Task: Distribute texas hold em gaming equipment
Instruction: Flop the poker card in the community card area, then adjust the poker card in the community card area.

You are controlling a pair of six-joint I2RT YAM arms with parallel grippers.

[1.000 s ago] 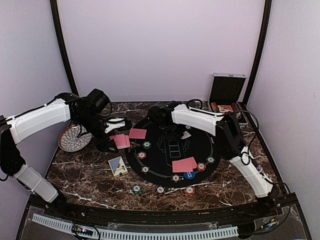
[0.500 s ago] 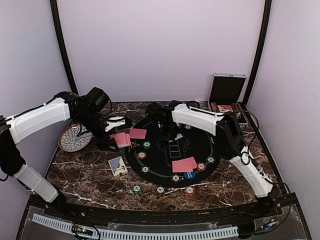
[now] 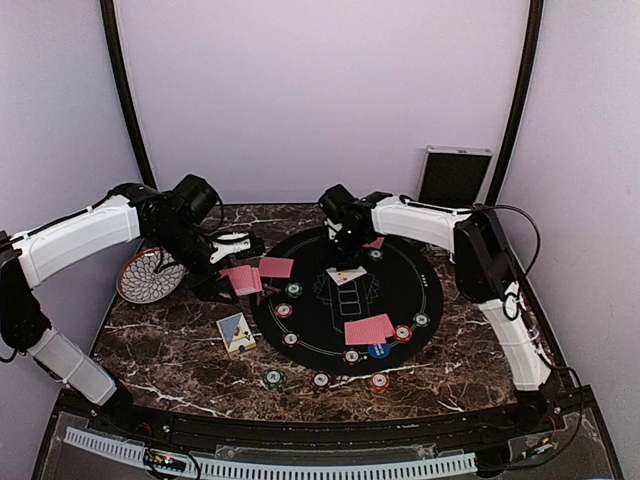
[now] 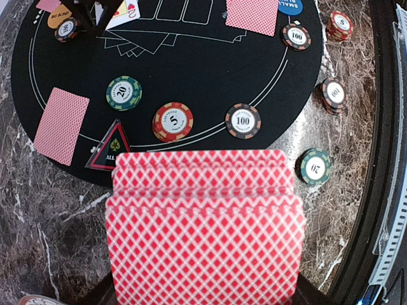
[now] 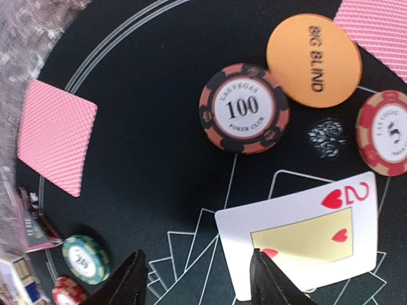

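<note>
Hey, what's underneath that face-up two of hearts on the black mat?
The two of hearts lies on the black mat, over its printed white card outlines. Outline edges poke out beside it; whatever print sits directly beneath is covered.

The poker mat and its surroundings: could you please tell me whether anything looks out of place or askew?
The face-up two of hearts lies skewed across the printed card boxes on the mat, not square in one. The card box lies tilted off the mat, on the marble table.
</note>
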